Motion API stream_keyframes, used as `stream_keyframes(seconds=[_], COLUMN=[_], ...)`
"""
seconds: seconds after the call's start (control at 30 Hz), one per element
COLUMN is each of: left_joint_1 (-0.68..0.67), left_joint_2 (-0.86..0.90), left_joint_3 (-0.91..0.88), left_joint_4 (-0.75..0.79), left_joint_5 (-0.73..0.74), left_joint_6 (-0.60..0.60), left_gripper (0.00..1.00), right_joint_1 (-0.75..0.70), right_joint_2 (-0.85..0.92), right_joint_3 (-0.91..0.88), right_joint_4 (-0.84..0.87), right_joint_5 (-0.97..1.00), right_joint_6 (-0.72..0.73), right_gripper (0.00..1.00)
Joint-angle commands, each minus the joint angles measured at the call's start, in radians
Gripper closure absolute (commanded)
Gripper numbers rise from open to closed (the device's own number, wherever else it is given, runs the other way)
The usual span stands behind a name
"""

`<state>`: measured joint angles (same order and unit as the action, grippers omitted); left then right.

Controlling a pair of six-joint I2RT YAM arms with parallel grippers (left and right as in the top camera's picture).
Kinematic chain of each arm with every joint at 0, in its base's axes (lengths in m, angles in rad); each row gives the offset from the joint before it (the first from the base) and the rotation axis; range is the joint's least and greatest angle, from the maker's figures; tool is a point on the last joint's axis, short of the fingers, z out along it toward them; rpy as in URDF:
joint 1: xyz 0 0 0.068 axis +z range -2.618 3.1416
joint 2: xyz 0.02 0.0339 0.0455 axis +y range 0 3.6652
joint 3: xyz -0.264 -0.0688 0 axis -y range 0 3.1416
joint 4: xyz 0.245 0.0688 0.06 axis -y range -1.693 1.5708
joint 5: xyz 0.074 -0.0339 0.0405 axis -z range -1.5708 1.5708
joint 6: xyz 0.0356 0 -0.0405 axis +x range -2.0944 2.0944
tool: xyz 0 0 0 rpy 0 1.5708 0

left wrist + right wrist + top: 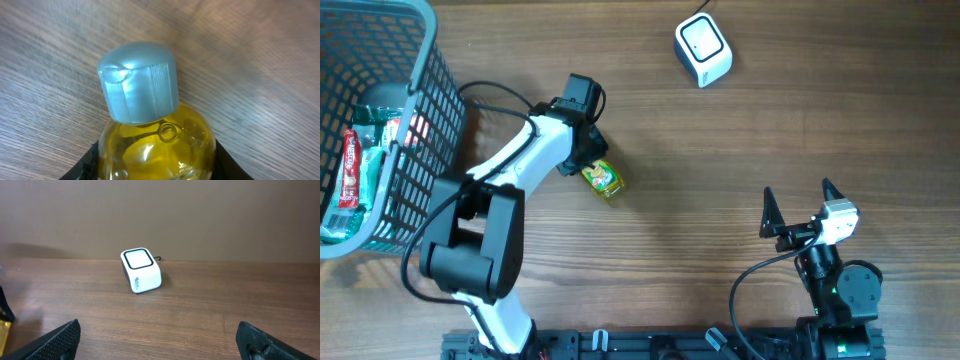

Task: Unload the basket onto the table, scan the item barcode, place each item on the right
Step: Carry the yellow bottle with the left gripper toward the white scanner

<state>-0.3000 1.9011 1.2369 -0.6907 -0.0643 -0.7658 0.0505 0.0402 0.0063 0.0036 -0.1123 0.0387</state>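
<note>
Two pincers are in view, and only the left pincer is at work. It stands over the bottle, which is upright between its fingers near the basket and well apart from the scanner.

The step in hand looks like the pickup. To do it well, I would grip squarely across the round body below the grey cap, since the glossy sides could slip or roll. I would also keep the fingers off the label; no barcode shows yet.

The left pincer is partly open, a dark finger on each side of the bottle. They seem to touch it, but a firm hold cannot be told. The right pincer is spread wide, holding nothing.
</note>
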Motion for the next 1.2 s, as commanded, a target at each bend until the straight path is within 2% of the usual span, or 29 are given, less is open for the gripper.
stream_keyframes(seconds=[0.0,0.17,0.33,0.4,0.57,0.67,0.83,1.17], left_joint_1=[0.001,-0.002,-0.063,-0.117,-0.303,-0.388,-0.481,-0.614], left_joint_2=[-0.132,-0.262,-0.355,-0.362,-0.362,-0.362,-0.362,-0.362], left_joint_3=[0.037,0.037,0.037,0.037,0.037,0.037,0.037,0.037], left_joint_4=[0.003,0.007,0.023,0.026,0.054,0.117,0.196,0.205], left_joint_5=[-0.077,-0.118,-0.309,-0.418,-0.785,-0.904,-0.913,-0.914], left_joint_6=[0.06,0.137,0.276,0.316,0.316,0.313,0.256,0.257], left_gripper=[0.61,0.58,0.54,0.54,0.55,0.54,0.54,0.54], right_joint_1=[-0.004,-0.004,-0.004,-0.004,-0.004,-0.004,-0.004,-0.004], right_joint_2=[-0.003,-0.003,-0.003,-0.003,-0.003,-0.003,-0.003,-0.003], right_joint_3=[-0.001,-0.001,-0.001,-0.001,-0.001,-0.001,-0.001,-0.001], right_joint_4=[0.004,0.004,0.004,0.004,0.004,0.004,0.004,0.004], right_joint_5=[-0.015,-0.015,-0.015,-0.015,-0.015,-0.015,-0.015,-0.015], right_joint_6=[-0.011,-0.011,-0.012,-0.011,-0.012,-0.012,-0.011,-0.012], right_gripper=[0.0,0.0,0.0,0.0,0.0,0.0,0.0,0.0])
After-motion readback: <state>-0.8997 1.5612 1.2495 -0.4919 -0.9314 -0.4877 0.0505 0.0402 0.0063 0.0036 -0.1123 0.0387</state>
